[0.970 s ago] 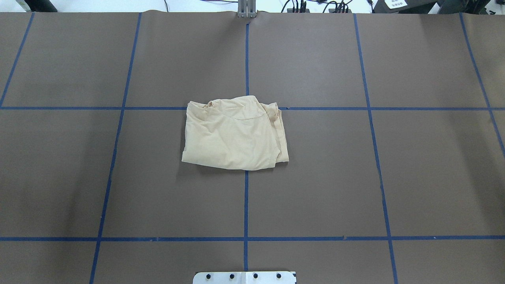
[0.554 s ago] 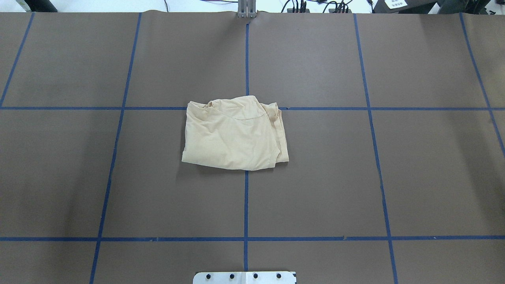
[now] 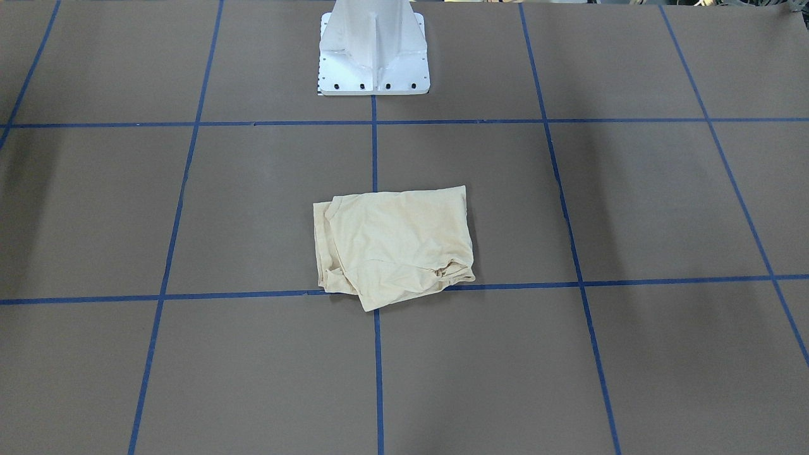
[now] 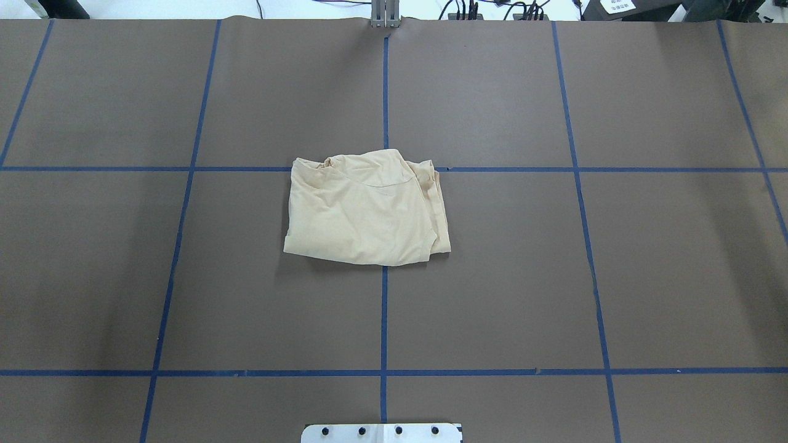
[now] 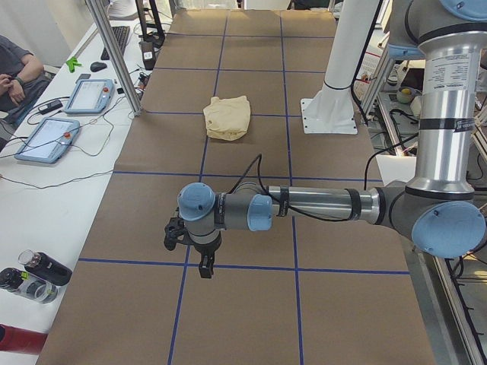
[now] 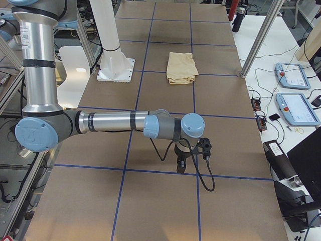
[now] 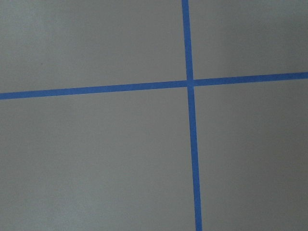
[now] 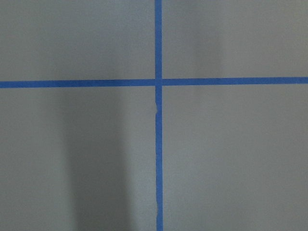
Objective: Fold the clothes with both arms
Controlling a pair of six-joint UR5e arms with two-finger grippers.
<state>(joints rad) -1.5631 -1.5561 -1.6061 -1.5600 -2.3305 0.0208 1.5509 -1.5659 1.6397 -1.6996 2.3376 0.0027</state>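
Note:
The clothes (image 4: 363, 212) are a pale cream-yellow shirt, folded into a rumpled, roughly square bundle at the middle of the brown table (image 4: 554, 277). The bundle also shows in the front view (image 3: 395, 243) and, far off, in both side views (image 5: 227, 118) (image 6: 181, 68). No print shows on it. The left arm reaches out low over the table's near end in the left side view, its gripper (image 5: 205, 266) pointing down, far from the shirt. The right gripper (image 6: 180, 165) hangs likewise in the right side view. I cannot tell whether either is open or shut. Both wrist views show only bare table and blue tape.
The white pedestal base (image 3: 373, 50) stands behind the shirt on the robot's side. Blue tape lines (image 4: 384, 307) grid the table. A side bench holds teach pendants (image 5: 90, 95) and bottles (image 5: 38, 270); a seated person (image 5: 15, 68) is beside it.

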